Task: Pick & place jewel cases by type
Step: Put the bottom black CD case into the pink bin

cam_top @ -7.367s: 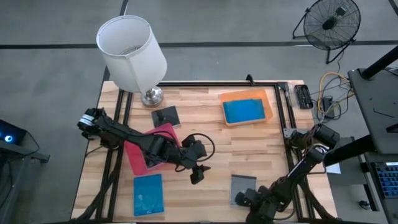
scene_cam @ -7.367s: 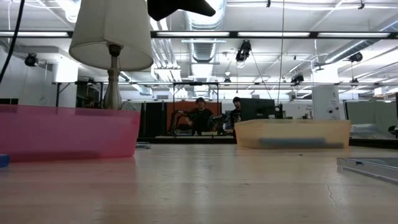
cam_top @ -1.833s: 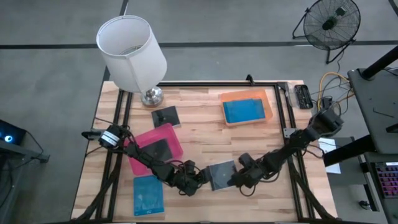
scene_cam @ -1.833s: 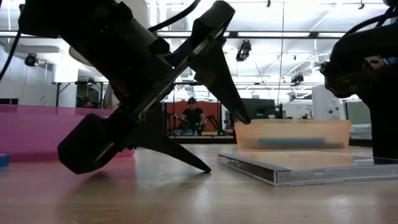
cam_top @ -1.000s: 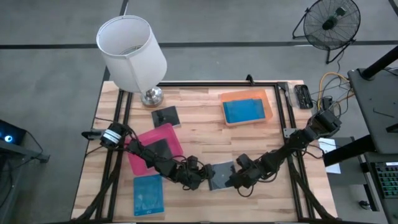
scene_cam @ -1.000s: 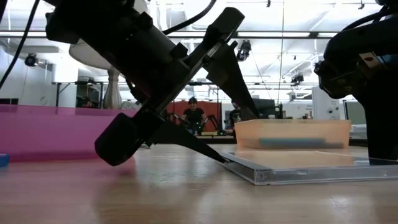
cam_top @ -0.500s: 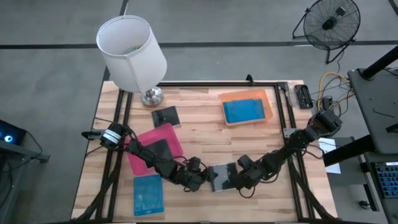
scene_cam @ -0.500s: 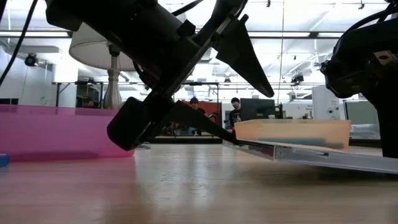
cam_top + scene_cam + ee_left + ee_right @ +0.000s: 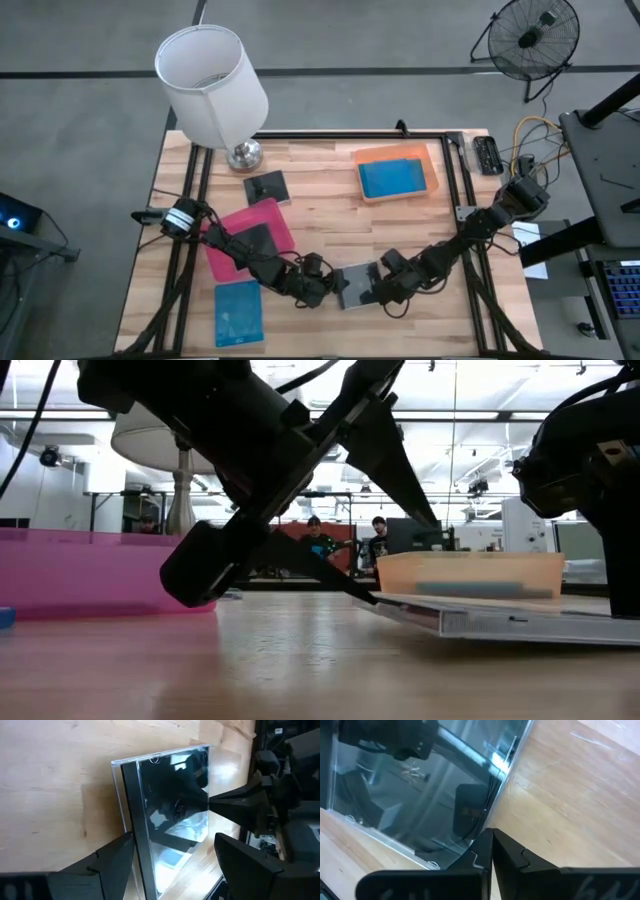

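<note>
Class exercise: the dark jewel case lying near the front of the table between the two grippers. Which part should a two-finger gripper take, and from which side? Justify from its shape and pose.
Probably its thin edge. The dark jewel case is a flat square, and in the low view its left edge is tipped up off the table. The left gripper already has open fingers straddling that edge; the shut right gripper backs the opposite edge.

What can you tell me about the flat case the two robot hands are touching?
The dark grey jewel case is a thin square with clear plastic edges and a shiny face. It sits near the front middle of the wooden table, one side tipped up off the wood. The left gripper has open fingers around one edge, and the right gripper has its shut fingers against the opposite edge.
</note>
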Tool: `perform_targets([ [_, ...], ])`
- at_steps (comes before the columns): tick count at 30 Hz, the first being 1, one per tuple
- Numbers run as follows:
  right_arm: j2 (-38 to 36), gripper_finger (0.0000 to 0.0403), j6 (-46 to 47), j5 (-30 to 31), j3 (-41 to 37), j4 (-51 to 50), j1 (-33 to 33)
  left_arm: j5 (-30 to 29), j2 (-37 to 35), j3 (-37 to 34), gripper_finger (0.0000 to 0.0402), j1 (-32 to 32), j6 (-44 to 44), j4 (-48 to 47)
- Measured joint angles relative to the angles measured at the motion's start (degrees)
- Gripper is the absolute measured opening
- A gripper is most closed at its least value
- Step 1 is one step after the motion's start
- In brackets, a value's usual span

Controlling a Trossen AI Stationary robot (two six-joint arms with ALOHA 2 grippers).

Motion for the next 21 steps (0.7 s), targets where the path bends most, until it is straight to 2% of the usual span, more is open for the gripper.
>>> perform_targets([
  [7,0.11,0.0009,0.00,0.02,0.09,0.44,-0.04,2.60,-0.05,-0.02,0.0257,0.02,-1.52,-2.88],
  [21,0.09,0.0009,-0.22,-0.16,0.10,0.09,-0.09,2.63,1.91,0.70,0.0257,0.00,-3.70,-4.50],
])
